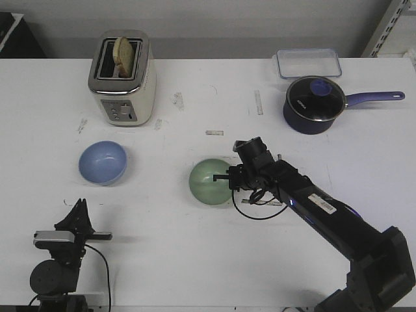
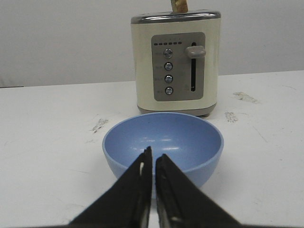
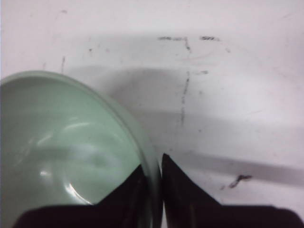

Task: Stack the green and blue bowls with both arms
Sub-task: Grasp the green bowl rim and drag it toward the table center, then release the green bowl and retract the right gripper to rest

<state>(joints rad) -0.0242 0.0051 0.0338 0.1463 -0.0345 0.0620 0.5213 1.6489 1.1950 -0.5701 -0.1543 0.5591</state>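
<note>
The pale green bowl (image 1: 208,182) sits near the table's middle. My right gripper (image 1: 229,177) is shut on its right rim, one finger inside and one outside; in the right wrist view the green bowl (image 3: 61,152) fills the left side and the gripper (image 3: 153,167) pinches the rim. The light blue bowl (image 1: 103,162) sits at the left, in front of the toaster. My left gripper (image 1: 79,209) rests near the front edge, short of the blue bowl, shut and empty. In the left wrist view the blue bowl (image 2: 163,142) lies just past the gripper (image 2: 153,156).
A cream toaster (image 1: 122,78) with bread in it stands at the back left, behind the blue bowl; it also shows in the left wrist view (image 2: 176,64). A dark navy saucepan (image 1: 314,104) with a long handle and a clear lidded box (image 1: 308,63) stand at the back right.
</note>
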